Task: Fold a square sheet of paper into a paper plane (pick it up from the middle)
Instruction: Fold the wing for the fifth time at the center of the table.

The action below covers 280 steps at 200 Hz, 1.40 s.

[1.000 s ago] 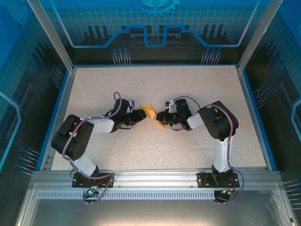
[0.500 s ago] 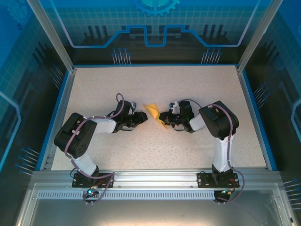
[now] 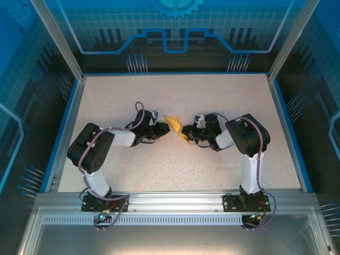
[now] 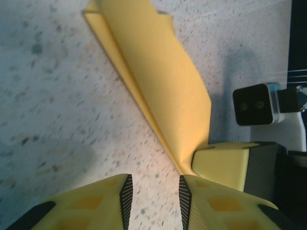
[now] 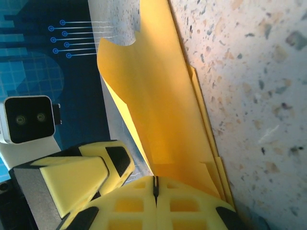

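Observation:
The square sheet of paper (image 3: 173,125) is orange-yellow and folded into a long narrow wedge with layered flaps, mid-table between the two arms. My right gripper (image 3: 185,132) is shut on its near end, and in the right wrist view the jaws (image 5: 154,181) meet on the paper (image 5: 153,96). My left gripper (image 3: 166,130) faces it from the left. In the left wrist view its jaws (image 4: 154,184) stand apart with bare table between them. The wedge's low tip (image 4: 184,170) touches the right fingertip (image 4: 184,191). The paper (image 4: 158,81) rises away, tilted.
The speckled table (image 3: 212,101) has a raised blue rim (image 3: 68,122) on the left, right and far sides. An aluminium rail (image 3: 170,202) carries both arm bases at the near edge. The two grippers sit almost tip to tip.
My left gripper has slid right towards the paper and its jaws have narrowed. The right gripper has stayed shut on the paper, shifting only slightly.

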Tool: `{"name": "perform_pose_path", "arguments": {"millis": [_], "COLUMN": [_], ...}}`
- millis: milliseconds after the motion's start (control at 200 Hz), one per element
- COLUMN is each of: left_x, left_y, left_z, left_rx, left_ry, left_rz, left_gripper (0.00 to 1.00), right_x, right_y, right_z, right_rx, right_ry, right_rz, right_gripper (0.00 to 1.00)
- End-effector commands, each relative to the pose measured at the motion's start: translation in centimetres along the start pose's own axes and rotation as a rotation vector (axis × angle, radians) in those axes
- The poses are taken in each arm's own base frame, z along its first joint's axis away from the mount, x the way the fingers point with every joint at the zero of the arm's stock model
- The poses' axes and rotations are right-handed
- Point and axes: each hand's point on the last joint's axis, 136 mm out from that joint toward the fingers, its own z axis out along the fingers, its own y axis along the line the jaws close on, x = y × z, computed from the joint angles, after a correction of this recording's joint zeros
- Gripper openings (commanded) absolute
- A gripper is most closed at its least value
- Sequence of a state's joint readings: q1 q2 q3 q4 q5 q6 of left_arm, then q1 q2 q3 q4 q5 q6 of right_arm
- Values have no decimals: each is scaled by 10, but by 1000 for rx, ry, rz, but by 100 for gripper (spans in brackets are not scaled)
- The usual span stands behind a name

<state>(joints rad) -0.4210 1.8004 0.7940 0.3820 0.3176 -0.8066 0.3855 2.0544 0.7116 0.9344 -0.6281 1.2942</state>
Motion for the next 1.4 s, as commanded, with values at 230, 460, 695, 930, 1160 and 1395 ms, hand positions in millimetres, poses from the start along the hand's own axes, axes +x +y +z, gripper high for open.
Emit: {"name": "perform_pose_path", "arguments": {"millis": [230, 460, 695, 930, 1160, 1395], "left_x": [-20, -21, -21, -20, -17, -18], "left_y": [-25, -28, -33, -36, -24, -22], "left_z": [19, 26, 33, 38, 46, 51], "left_rx": [72, 84, 108, 119, 88, 82], "left_ry": [-42, -36, -17, -7, 5, 8], "left_rz": [53, 77, 94, 117, 104, 119], "left_gripper": [24, 22, 21, 21, 19, 19], "right_x": [3, 6, 8, 11, 11, 13], "right_y": [-63, -80, -91, -100, -101, -104], "right_z": [-10, -14, -17, -19, -20, -20], "right_rx": [160, 213, 243, 286, 296, 305], "right_ry": [-31, -34, -35, -27, -27, -21], "right_rz": [204, 273, 304, 316, 314, 317], "right_gripper": [0, 0, 0, 0, 0, 0]}}
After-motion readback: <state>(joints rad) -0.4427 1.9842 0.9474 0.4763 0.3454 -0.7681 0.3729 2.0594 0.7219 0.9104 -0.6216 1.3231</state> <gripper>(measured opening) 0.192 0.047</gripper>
